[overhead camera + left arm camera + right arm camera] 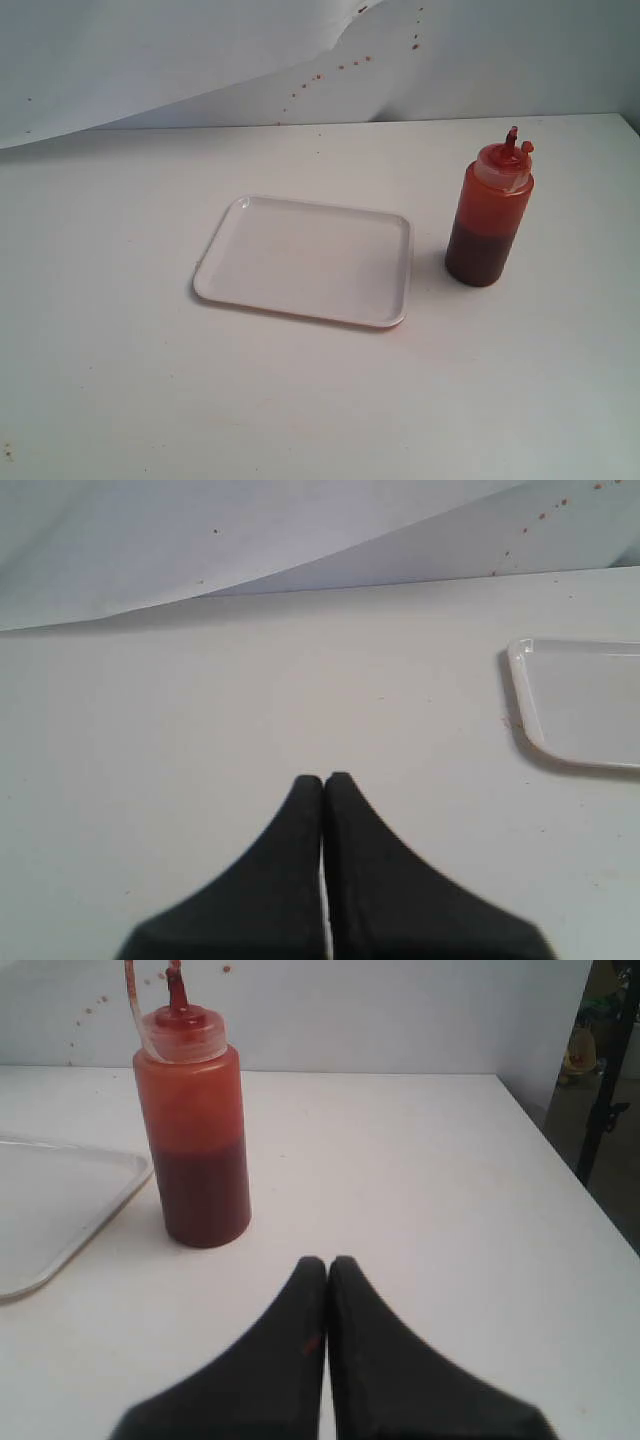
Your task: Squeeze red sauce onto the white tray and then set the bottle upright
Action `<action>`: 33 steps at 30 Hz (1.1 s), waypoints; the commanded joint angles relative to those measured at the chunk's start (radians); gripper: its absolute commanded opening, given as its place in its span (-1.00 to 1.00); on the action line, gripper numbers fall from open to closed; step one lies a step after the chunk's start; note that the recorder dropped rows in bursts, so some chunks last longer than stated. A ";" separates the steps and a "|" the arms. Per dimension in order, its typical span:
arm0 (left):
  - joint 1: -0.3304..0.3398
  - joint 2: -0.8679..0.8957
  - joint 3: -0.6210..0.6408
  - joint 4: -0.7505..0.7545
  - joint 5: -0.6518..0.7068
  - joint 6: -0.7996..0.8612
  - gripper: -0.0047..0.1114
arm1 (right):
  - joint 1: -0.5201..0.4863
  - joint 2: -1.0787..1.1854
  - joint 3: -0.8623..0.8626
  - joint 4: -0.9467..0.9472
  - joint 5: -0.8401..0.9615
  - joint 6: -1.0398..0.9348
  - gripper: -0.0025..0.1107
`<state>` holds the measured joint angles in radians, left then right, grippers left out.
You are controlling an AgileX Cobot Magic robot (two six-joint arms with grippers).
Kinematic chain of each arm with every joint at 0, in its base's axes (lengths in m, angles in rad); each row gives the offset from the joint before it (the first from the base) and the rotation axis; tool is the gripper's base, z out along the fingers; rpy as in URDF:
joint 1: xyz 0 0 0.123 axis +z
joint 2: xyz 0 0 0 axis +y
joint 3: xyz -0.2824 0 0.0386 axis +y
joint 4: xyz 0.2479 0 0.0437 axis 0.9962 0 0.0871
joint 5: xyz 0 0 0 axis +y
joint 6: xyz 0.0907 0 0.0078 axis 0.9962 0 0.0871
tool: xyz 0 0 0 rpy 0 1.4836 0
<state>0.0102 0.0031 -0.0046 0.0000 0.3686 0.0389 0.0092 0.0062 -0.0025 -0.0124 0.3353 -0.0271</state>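
Since the white table [120, 400] fills most of the exterior frame, reach room looks fine. The curled backdrop sheet [150, 60] runs along the top, well behind.

Flat at centre: the white tray [300, 258], no red sauce on it yet. Right of centre the bottle [488, 220] stands upright, just beside the tray's right edge, not touching.

Dark level line sits about halfway up, so fairly light, I'd guess. The translucent plastic wall is soft by design and probably slick. Take it mid-body, below the domed cap. Keep the squeeze light until it's tipped over the tray, or it spurts early.

Bottom centre of its wrist view, the left gripper [324, 780] has jaws pressed together, empty, with the tray corner at the right edge. Likewise the right gripper [327, 1262]: closed, empty, bottle ahead in the upper left, nothing between. It needs to open first.

The thin red nozzle [512, 135] looks uncapped, with the tethered cap [527, 147] beside it. Reddish specks [345, 68] on the backdrop: irrelevant.
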 commanded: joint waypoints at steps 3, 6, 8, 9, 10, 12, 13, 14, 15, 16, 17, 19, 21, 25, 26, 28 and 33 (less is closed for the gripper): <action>0.001 -0.003 0.005 -0.009 -0.013 -0.002 -0.92 | 0.001 -0.006 0.002 0.005 -0.002 0.002 -0.96; 0.001 -0.003 0.005 -0.009 -0.013 -0.002 -0.92 | 0.001 -0.006 0.002 0.005 -0.002 0.002 -0.96; 0.001 -0.003 0.005 -0.009 -0.013 -0.004 -0.92 | 0.001 -0.006 0.002 0.005 -0.002 0.002 -0.96; 0.001 -0.003 0.005 -0.009 -0.013 -0.004 -0.92 | 0.001 -0.006 0.002 0.005 -0.002 0.002 -0.96; 0.001 -0.003 0.005 -0.009 -0.013 -0.004 -0.92 | 0.001 -0.006 0.002 0.005 -0.002 0.002 -0.96; 0.001 -0.003 0.005 -0.009 -0.013 -0.004 -0.92 | 0.001 -0.006 0.002 0.005 -0.002 0.002 -0.96; 0.001 -0.003 0.005 -0.009 -0.013 -0.004 -0.92 | 0.001 -0.006 0.002 0.005 -0.002 0.002 -0.96; 0.001 -0.003 0.005 -0.009 -0.013 -0.004 -0.92 | 0.001 -0.006 0.002 0.005 -0.002 0.002 -0.96; 0.001 -0.003 0.005 -0.009 -0.013 -0.004 -0.92 | 0.001 -0.006 0.002 0.005 -0.002 0.002 -0.96; 0.001 -0.003 0.005 -0.009 -0.013 -0.004 -0.92 | 0.001 -0.006 0.002 0.005 -0.002 0.002 -0.96; 0.001 -0.003 0.005 -0.009 -0.013 -0.004 -0.92 | 0.001 -0.006 0.002 0.005 -0.002 0.002 -0.96; 0.001 -0.003 0.005 -0.009 -0.013 -0.004 -0.92 | 0.001 -0.006 0.002 0.005 -0.002 0.002 -0.96; 0.001 -0.003 0.005 -0.009 -0.013 -0.003 -0.92 | 0.001 -0.006 0.002 0.005 -0.002 0.002 -0.96; 0.001 -0.003 0.005 -0.009 -0.013 -0.003 -0.92 | 0.001 -0.006 0.002 0.005 -0.002 0.002 -0.96; 0.001 -0.003 0.005 -0.009 -0.013 -0.003 -0.92 | 0.001 -0.006 0.002 0.005 -0.002 0.002 -0.96; 0.001 -0.003 0.005 -0.009 -0.013 -0.003 -0.92 | 0.001 -0.006 0.002 0.005 -0.002 0.002 -0.96; 0.001 -0.003 0.005 0.165 -0.013 0.073 -0.92 | 0.001 -0.006 0.002 0.005 -0.002 0.002 -0.96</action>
<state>0.0102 0.0031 -0.0046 0.0794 0.3686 0.0838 0.0092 0.0062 -0.0025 -0.0124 0.3353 -0.0271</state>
